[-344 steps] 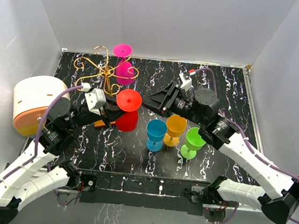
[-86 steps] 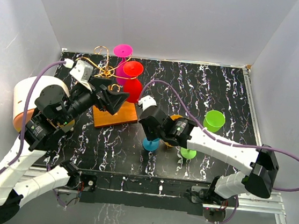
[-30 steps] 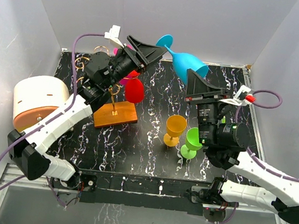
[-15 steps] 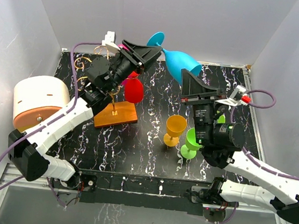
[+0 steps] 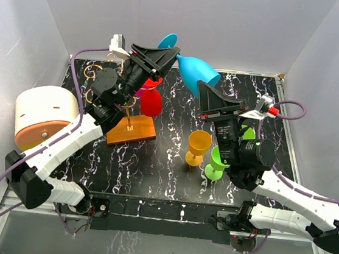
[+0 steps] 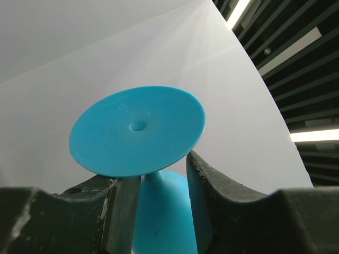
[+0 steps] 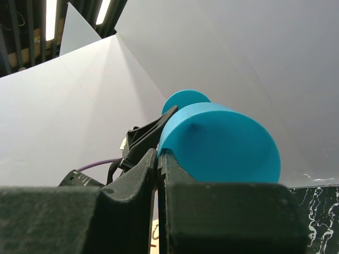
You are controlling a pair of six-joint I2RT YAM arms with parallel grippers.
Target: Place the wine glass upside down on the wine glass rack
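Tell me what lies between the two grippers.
The blue wine glass: left gripper at its stem, right gripper at its bowl, in the top view.

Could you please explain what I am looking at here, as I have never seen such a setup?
Two robot arms are bolted at the near edge of a table, each ending in a two-finger gripper. The wide picture looks down from above and behind them; the other two come from cameras on the wrists. On it stand an orange glass, a green glass and a gold wire rack with a red glass hanging upside down. In the air, both arms are at one blue wine glass: the left gripper is closing on its stem beside the foot, and the right gripper seems to pinch the bowl's rim.
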